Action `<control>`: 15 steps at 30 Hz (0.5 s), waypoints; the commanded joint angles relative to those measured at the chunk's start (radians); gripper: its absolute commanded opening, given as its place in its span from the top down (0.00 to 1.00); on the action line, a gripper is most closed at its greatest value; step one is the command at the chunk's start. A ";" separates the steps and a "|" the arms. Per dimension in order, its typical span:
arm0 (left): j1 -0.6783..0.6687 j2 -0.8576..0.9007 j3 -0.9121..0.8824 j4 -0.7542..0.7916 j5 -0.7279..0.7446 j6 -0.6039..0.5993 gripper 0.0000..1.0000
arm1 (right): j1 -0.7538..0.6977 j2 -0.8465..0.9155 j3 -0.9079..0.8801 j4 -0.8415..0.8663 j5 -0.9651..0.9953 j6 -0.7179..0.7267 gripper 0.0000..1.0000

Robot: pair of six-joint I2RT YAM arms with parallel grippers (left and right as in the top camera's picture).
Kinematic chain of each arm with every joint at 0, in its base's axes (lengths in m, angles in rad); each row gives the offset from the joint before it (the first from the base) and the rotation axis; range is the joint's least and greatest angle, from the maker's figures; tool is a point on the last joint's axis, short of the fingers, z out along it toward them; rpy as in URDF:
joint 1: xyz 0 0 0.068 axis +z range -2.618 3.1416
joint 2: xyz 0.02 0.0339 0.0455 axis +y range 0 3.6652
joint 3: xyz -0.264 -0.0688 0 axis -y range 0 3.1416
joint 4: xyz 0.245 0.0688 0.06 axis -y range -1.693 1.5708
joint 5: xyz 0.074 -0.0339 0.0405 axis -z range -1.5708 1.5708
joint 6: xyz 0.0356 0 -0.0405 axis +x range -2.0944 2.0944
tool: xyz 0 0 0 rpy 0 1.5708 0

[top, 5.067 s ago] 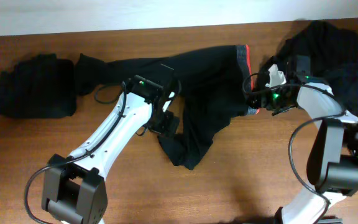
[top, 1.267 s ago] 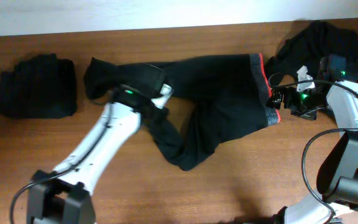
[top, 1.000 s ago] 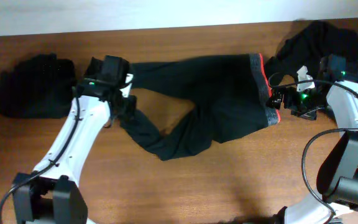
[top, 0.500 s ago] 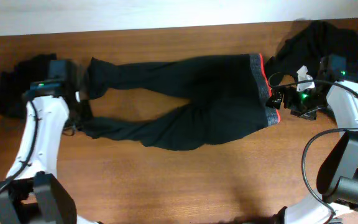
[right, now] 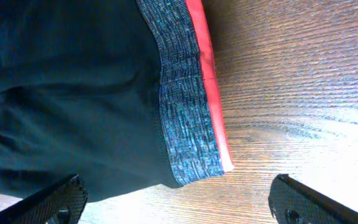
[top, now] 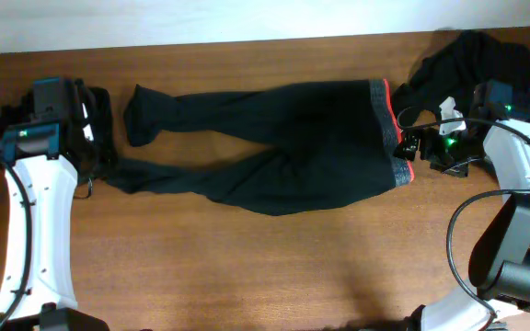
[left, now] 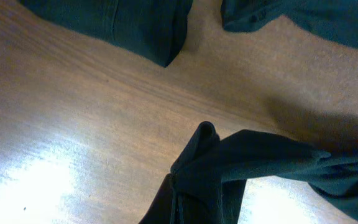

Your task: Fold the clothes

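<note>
1. Trousers [top: 293, 147] lie stretched flat across mid-tabletop [top: 247, 267], legs left, not yet folded.
2. Left jaws pinch the lower leg's end; right jaws gape wide beside the waistband [right: 185, 112].
3. Pile [top: 472, 60], upper right, looks unfolded.

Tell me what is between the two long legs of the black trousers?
Only bare wooden table: the overhead view shows a brown gap between the upper leg and the lower leg.
</note>
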State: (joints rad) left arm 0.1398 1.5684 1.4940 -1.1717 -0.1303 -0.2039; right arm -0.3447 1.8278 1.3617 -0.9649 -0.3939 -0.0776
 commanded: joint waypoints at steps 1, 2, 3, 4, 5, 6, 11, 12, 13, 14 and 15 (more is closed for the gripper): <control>0.005 -0.007 0.014 -0.028 0.006 -0.012 0.99 | -0.003 -0.015 0.018 0.003 -0.014 0.006 0.01; 0.005 -0.007 0.014 -0.030 0.006 -0.012 1.00 | -0.003 -0.015 0.018 0.003 -0.014 0.006 0.01; 0.005 -0.007 0.014 -0.030 0.006 -0.012 0.99 | -0.003 -0.015 0.018 0.003 -0.014 0.006 0.01; 0.005 -0.007 0.014 -0.030 0.007 -0.013 0.99 | -0.003 -0.015 0.018 0.003 -0.014 0.006 0.01; 0.005 -0.007 0.014 -0.030 0.007 -0.012 0.99 | -0.003 -0.015 0.018 0.002 -0.014 0.006 0.01; 0.005 -0.007 0.014 -0.030 0.007 -0.012 1.00 | -0.003 -0.015 0.018 0.002 -0.014 0.006 0.01; 0.005 0.002 0.013 -0.023 0.007 -0.013 1.00 | -0.003 -0.015 0.018 -0.001 -0.014 0.006 0.01; 0.005 0.008 0.013 -0.027 0.007 -0.012 0.99 | -0.003 -0.015 0.018 -0.001 -0.014 0.006 0.01; 0.004 0.015 0.012 -0.038 0.007 -0.013 0.99 | -0.003 -0.015 0.018 -0.001 -0.014 0.006 0.01; 0.002 0.021 0.012 -0.054 0.007 -0.013 0.99 | -0.003 -0.015 0.018 0.000 -0.014 0.006 0.01; -0.003 0.024 0.012 -0.073 0.007 -0.013 1.00 | -0.003 -0.015 0.018 0.000 -0.014 0.006 0.01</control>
State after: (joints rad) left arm 0.1398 1.5730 1.4944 -1.2110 -0.1303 -0.2039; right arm -0.3447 1.8278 1.3617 -0.9653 -0.3939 -0.0772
